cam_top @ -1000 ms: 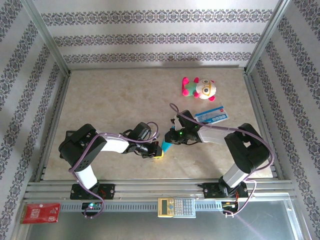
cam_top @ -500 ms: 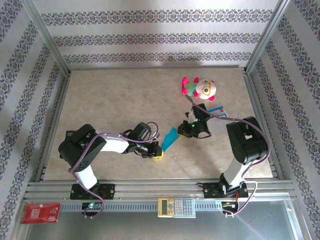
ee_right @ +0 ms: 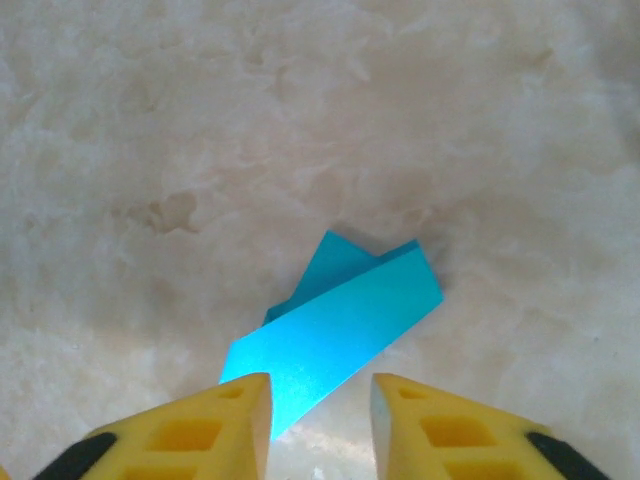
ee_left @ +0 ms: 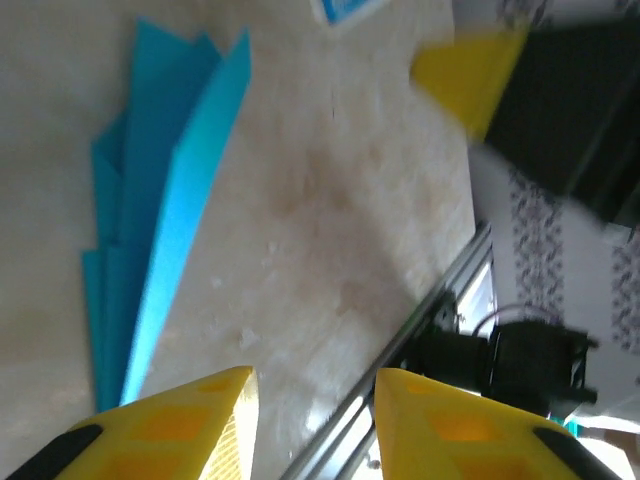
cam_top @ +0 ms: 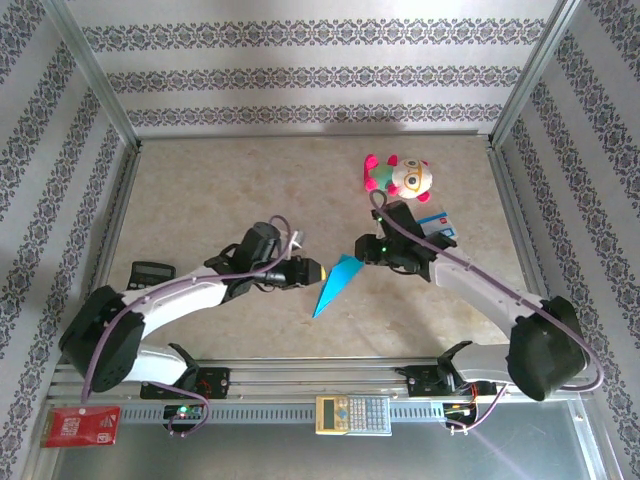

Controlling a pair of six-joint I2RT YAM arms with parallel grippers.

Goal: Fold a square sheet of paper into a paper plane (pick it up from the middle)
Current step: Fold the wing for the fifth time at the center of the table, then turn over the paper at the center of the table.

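The square sheet of paper lies folded as a teal-blue paper plane (cam_top: 335, 283) flat on the table, its point toward the near edge. In the left wrist view the paper plane (ee_left: 160, 220) lies left of my fingers. My left gripper (cam_top: 318, 270) hovers just left of it, open, with nothing between the yellow fingers (ee_left: 200, 420). My right gripper (cam_top: 362, 250) sits at the plane's far right end, open. In the right wrist view the paper plane (ee_right: 340, 320) rests on the table, just beyond and below the gap of the gripper (ee_right: 320, 405).
A plush toy (cam_top: 400, 176) sits at the far right. A white-and-blue card (cam_top: 435, 228) lies partly under the right arm. A calculator (cam_top: 352, 413) and a red packet (cam_top: 80, 425) lie on the front rail. A small dark device (cam_top: 150, 272) lies at the left.
The left gripper has let go of the paper plane, opened and moved away from the near edge. The right gripper has opened too. The plane now lies loose on the table.
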